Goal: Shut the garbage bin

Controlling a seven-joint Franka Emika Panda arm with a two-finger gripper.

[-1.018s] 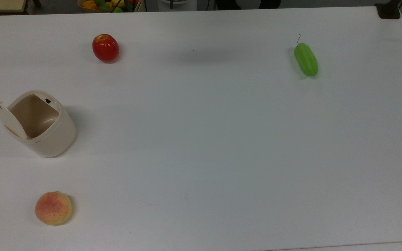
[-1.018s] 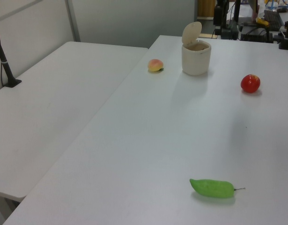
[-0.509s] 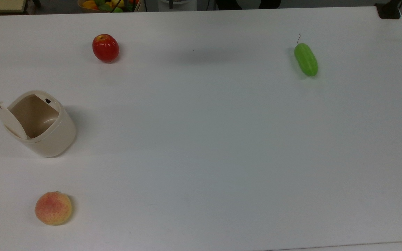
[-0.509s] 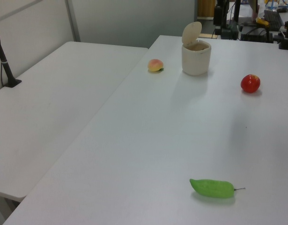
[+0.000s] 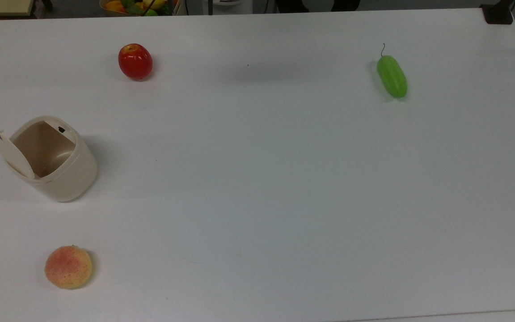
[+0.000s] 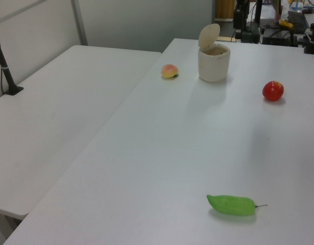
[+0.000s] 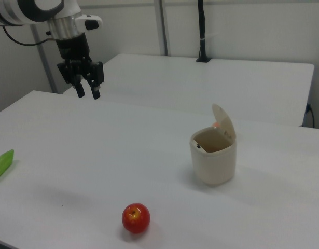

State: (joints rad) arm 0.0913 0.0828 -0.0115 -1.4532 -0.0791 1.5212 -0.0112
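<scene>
The hand (image 7: 87,86) hangs open and empty, high up at the right view's far left, well apart from the garbage bin (image 7: 213,161) on the bench (image 7: 97,155), so a hard push on the upright lid (image 7: 224,121) could tip the light bin over.

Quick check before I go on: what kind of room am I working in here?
Likely a robotics lab: plain white tables, a robot arm whose gripper hangs above the tabletop, and props laid out: a garbage bin, a red apple.
</scene>
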